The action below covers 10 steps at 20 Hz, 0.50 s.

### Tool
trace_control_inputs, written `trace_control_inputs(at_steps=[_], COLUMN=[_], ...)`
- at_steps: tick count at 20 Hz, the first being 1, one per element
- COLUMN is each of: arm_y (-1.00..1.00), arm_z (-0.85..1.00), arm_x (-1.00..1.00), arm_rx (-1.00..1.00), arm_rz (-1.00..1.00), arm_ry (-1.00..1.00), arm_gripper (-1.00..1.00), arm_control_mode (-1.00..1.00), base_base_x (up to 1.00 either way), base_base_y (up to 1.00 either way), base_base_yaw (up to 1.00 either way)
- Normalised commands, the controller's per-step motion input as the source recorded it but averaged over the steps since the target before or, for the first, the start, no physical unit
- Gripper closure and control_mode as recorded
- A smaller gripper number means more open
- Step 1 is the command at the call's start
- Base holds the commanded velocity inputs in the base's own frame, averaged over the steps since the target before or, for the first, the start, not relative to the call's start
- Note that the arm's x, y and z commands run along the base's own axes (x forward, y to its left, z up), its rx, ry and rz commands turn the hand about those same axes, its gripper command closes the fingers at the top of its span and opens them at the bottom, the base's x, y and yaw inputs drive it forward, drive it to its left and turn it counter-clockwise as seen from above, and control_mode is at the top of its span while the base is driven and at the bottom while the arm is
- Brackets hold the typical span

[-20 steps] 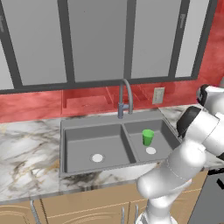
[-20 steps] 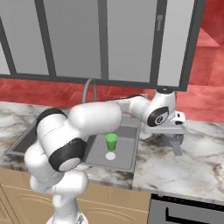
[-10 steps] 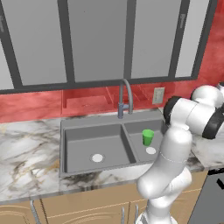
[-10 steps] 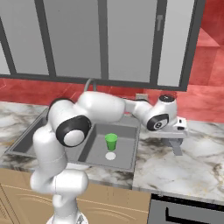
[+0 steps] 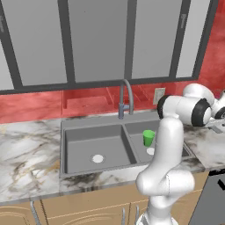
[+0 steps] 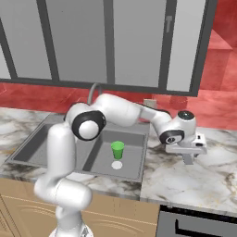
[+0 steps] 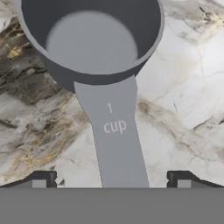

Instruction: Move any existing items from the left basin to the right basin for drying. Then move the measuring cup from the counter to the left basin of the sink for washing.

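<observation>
**Open gripper poised above the measuring cup's handle**

In the hand view, the gripper (image 7: 112,179) has its two dark fingertips (image 7: 43,178) spread wide at the lower left and lower right of the frame, holding nothing. Between them, running up the middle of the frame, lies the flat grey handle of the measuring cup (image 7: 94,39), marked "1 cup". Its round grey bowl sits upright at the top centre, partly cut off by the upper edge. The cup rests on the counter (image 7: 183,87), white and grey marble with brown and black veins.

In the right base view, the gripper (image 6: 187,152) sits at the right of centre, over the marble counter (image 6: 194,180), just to the right of the sink (image 6: 37,139). The white arm (image 6: 125,111) reaches to it across the middle of the frame.

In the left base view, the sink (image 5: 70,127) fills the centre, with its arched tap (image 5: 125,99) behind it. The left basin (image 5: 83,151) holds only its white drain. The right basin (image 5: 138,129), the narrower one, holds a small green cup (image 5: 148,137) standing upright, just left of the arm.
</observation>
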Motion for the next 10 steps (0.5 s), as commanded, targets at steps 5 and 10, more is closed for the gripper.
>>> trace_control_inputs(at_steps=[5,10], arm_y=[-0.25,-0.06], arm_z=[-0.05,-0.25], arm_x=[0.06,0.1], arm_rx=[0.03,0.0], arm_rz=[0.0,0.0], arm_ry=[0.0,0.0], arm_gripper=[-1.0,-1.0], arm_control_mode=[-1.0,-1.0], base_base_x=[0.0,0.0], base_base_y=[0.0,0.0], base_base_yaw=[0.0,0.0])
